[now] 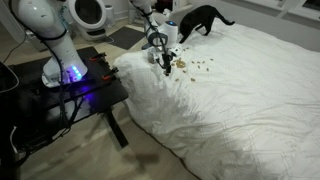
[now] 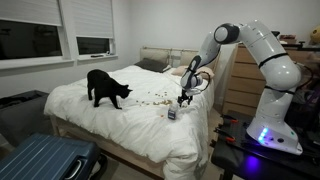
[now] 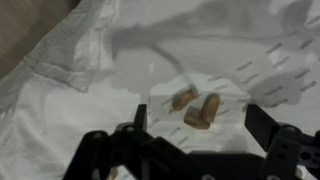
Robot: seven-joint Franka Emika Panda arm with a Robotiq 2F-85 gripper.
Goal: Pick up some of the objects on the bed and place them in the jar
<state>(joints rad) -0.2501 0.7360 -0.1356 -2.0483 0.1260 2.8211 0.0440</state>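
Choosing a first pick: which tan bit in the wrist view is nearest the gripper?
The longer bit, lowest in that view; the smaller bit lies just beyond it.

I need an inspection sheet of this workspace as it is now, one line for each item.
Surface: bed with a rumpled white duvet.
Job's things: tan bits scattered on the duvet; jar stands near the bed's edge.
Clutter: black cat standing on the bed, near the bits.
Grippers: tool open, empty, low over the bits.
Cables: dark cables hang at the black table.
Surroundings: blue suitcase, windows, wooden dresser.
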